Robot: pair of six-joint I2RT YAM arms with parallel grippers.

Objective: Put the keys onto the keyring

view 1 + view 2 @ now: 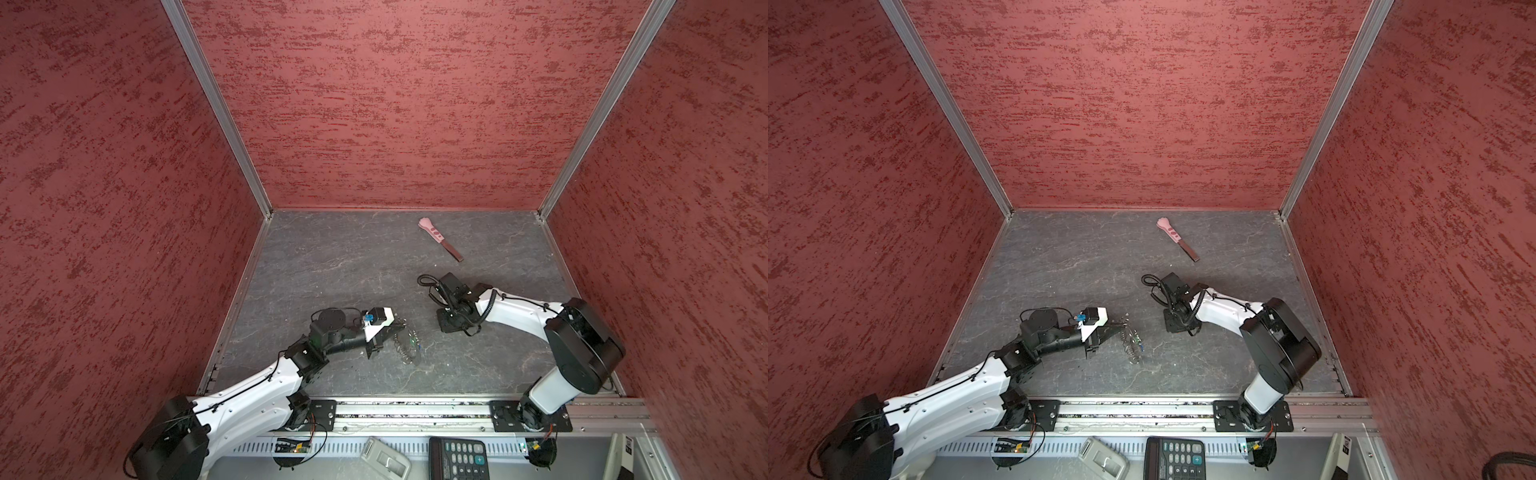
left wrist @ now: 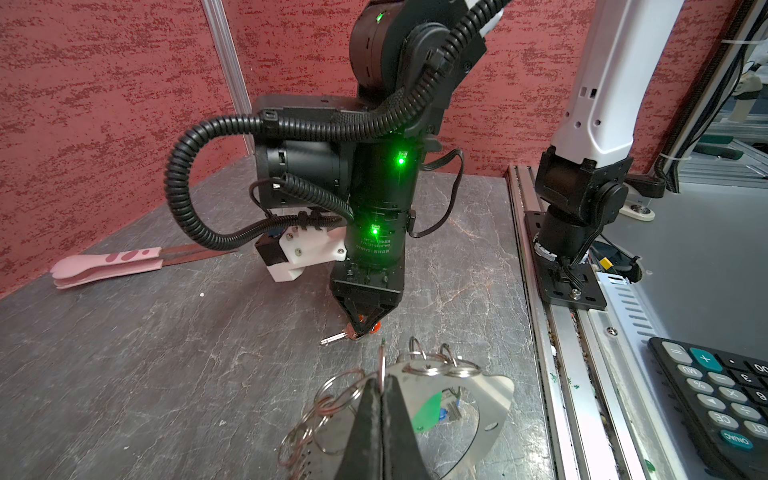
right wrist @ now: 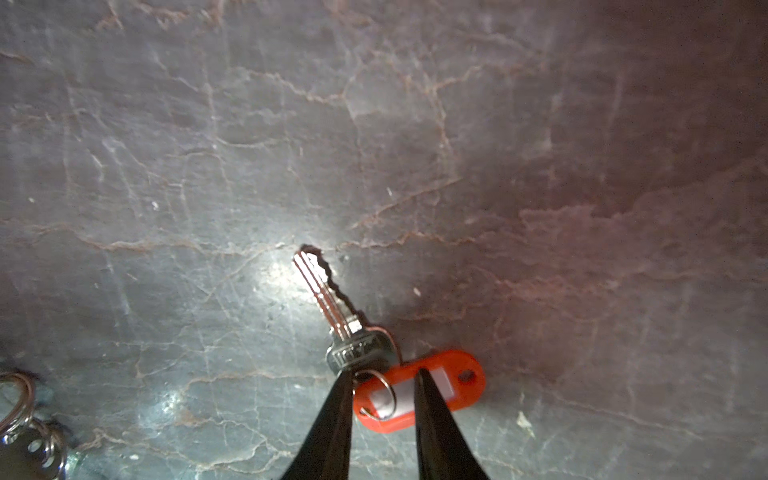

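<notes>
On the table (image 3: 374,124), silver key (image 3: 328,297) is lying flat, its red tag (image 3: 453,386) under our right gripper (image 3: 383,374). Jaws are standing slightly apart, tips over the tag and its small ring, gripping nothing as far as we're seeing. Keyring (image 1: 405,351) is sitting near, on the left arm's side, not touching the key. Green tag (image 2: 428,409) and blue tag (image 2: 444,413) are showing at it; threaded or not, we can't tell. Left gripper (image 2: 380,380) is closed, pinching one ring of the keyring edge-up. For this pick we're aiming for the key head, not the swinging tag: shifting tips onto the head, closing firmly, lifting slowly. Left should be holding that ring steady.
</notes>
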